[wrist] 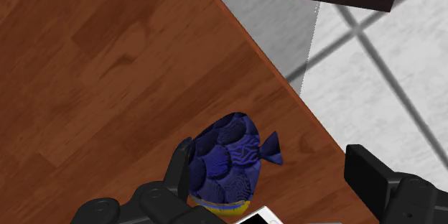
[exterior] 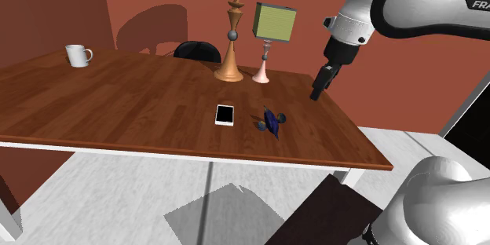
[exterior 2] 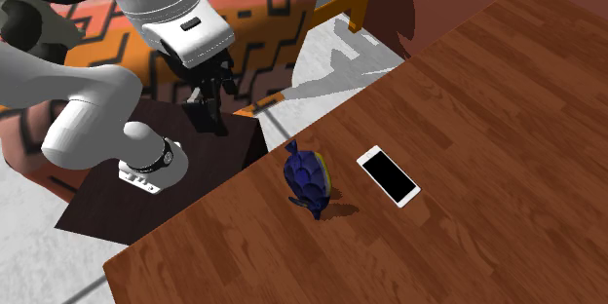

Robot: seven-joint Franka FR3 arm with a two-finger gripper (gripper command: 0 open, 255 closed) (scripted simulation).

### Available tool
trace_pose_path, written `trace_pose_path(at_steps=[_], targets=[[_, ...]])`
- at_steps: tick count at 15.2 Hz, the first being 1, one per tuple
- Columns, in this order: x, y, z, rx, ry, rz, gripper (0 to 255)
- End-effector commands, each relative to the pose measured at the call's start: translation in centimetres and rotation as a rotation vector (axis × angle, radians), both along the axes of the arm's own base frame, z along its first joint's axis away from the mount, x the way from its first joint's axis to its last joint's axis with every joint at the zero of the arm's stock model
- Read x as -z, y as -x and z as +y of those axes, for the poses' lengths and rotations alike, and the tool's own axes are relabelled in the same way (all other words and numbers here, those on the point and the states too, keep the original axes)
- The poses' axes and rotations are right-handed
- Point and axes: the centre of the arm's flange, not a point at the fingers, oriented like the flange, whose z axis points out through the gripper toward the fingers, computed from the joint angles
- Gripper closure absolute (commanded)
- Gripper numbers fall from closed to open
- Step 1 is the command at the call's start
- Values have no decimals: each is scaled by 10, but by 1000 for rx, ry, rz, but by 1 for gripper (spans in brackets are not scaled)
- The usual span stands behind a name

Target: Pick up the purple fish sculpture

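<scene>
The fish [exterior: 271, 122] stood on the table [exterior: 118, 102] a little right of the shoulder view's middle, just beside the phone [exterior: 224, 115] and near the table's edge. The gripper [exterior: 317, 90] hung up and to the right of it, fingers apart and touching nothing, likely held wide to drop astride the fish's narrow body.

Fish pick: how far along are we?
Done: nothing yet; the fish sculpture sits on the table beside the phone, ungrasped. In hand: the gripper hovers open near the table edge, short of the fish sculpture. Left: align, descend, close, lift.
</scene>
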Motion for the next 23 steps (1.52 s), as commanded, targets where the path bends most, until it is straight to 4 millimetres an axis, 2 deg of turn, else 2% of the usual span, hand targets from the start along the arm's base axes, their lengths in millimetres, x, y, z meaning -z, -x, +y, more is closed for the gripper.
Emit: trace_pose_path(at_steps=[1, 19, 23], targets=[[0, 0, 0, 0, 0, 0, 0], [188, -127, -57, -132, 239, 52, 0], [205, -127, -57, -133, 240, 52, 0]])
